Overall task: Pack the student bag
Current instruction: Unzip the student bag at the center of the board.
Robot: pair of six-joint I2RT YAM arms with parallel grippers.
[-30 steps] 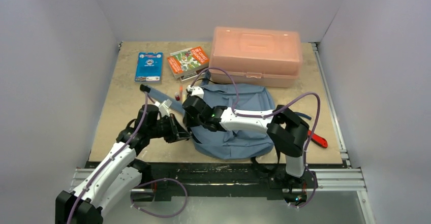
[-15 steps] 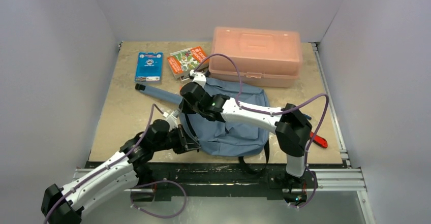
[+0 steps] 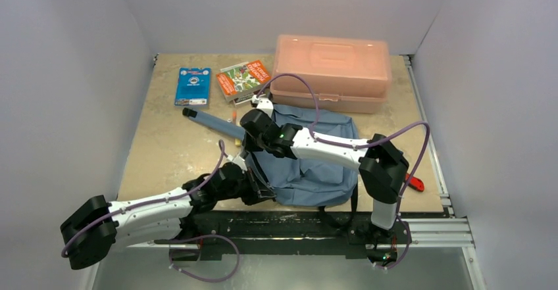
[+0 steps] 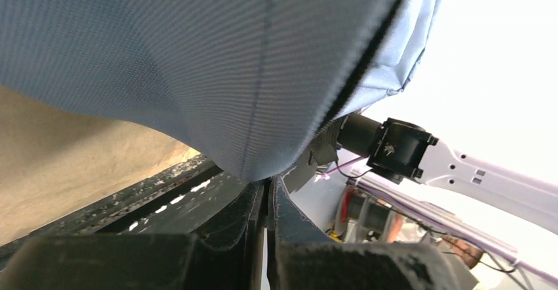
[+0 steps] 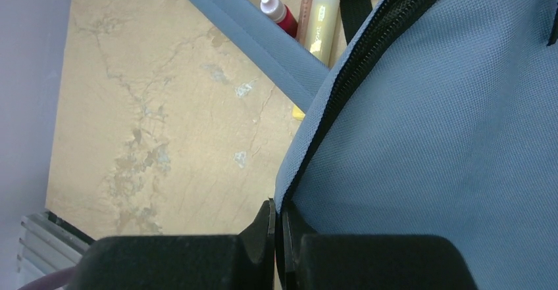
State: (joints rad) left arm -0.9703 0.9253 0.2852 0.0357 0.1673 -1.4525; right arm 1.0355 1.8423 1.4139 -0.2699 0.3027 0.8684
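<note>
Tan tabletop | student bag lies centre-near, in front of pink box | left gripper clenched on its near-left fabric edge | right gripper clenched on its zippered left edge

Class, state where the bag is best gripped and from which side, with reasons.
Pinch the bag at the seam beside the zipper, coming from the robot's left, as the left gripper does. The cloth is soft and flat; only that edge gives a thin fold to clamp.
</note>
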